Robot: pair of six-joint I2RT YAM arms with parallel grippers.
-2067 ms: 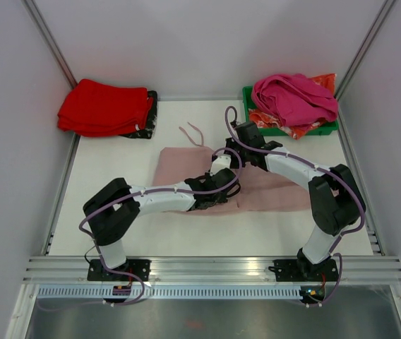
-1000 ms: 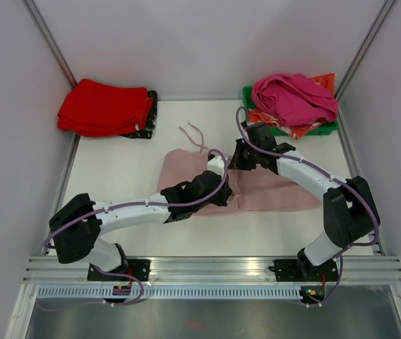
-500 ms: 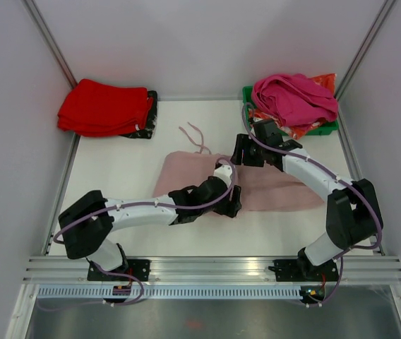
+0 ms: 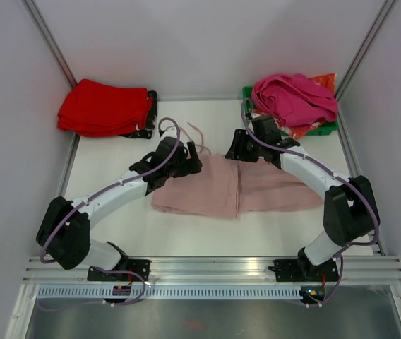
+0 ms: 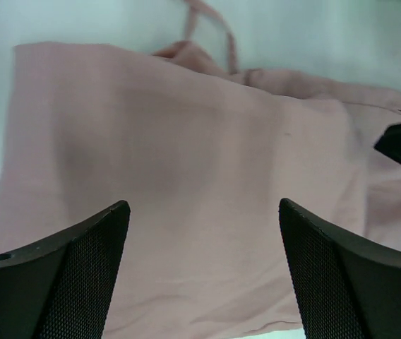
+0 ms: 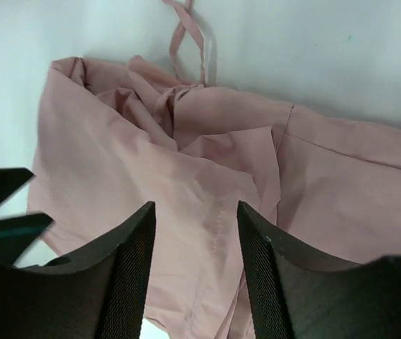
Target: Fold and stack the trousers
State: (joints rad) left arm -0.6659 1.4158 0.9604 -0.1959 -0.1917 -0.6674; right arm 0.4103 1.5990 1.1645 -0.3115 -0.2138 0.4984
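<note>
Left gripper (image 4: 183,158) hangs with its jaws spread wide and nothing between them, over the far left corner of the trousers (image 4: 207,187). My right gripper (image 4: 237,148) is parted and empty too, above the rumpled waist. The trousers lie on the table (image 4: 116,176) between my two arms. A doubled panel on my left side overlaps a single layer that runs off to the right, and the drawstring cords (image 4: 193,133) trail off the far edge toward the back wall. I judge the step in hand to be taking hold of that far edge for the next fold (the cloth is only partly folded, and the red folded garments (image 4: 105,106) at the far left look like the place to stack). To do it well I should come down on the corners, not the middle, and pinch every layer there. The bunched folds at the waist need flattening, since thin fabric like this will probably slide and crease. Both hands should carry the edge over at the same height, with the cords kept inside the fold.
</note>
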